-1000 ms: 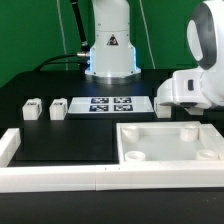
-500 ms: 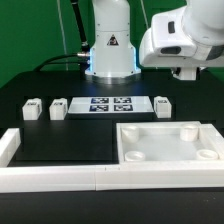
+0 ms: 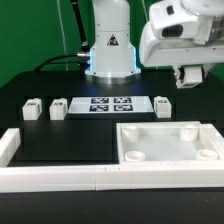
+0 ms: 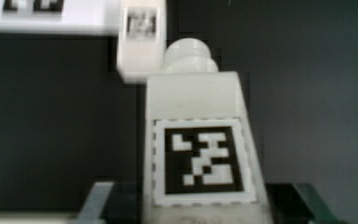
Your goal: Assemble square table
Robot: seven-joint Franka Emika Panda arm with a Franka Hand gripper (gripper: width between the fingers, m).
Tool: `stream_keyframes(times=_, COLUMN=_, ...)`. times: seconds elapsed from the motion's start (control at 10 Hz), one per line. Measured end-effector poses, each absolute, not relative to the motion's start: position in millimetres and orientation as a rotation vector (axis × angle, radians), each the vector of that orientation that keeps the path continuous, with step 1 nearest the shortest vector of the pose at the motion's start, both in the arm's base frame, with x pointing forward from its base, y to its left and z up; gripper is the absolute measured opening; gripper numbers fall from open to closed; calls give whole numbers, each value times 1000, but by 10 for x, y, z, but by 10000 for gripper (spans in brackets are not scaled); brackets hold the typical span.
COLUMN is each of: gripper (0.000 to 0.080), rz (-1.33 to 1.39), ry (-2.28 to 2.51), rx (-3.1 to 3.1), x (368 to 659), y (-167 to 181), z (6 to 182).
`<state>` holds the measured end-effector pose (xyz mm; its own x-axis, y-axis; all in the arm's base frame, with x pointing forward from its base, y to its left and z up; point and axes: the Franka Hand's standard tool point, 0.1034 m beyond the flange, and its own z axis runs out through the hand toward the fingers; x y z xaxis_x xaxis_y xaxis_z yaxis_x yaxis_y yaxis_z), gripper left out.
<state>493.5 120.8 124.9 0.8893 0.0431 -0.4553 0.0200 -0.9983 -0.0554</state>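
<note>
Gripper [image 3: 190,74] is hovering high on the exterior view's right, fingers [image 4: 101,200] pinching a tagged table leg [image 4: 194,120] by its flat sides. It's looking light, stiff and slick. The square tabletop [image 3: 168,148] is lying below.

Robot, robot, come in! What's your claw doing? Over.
One leg in shut claw, up high. Square tabletop flat, sockets empty. Nothing seen in the way.
</note>
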Motion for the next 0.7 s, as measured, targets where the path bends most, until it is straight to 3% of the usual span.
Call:
stream_keyframes(times=0.2, gripper=290, rz=453, ry=-77, rx=-3034, x=5425, y=985, z=1494)
stream_keyframes(times=0.7, gripper=290, rz=-100, ry=-61, rx=-3058, x=5544, y=1009, z=1440)
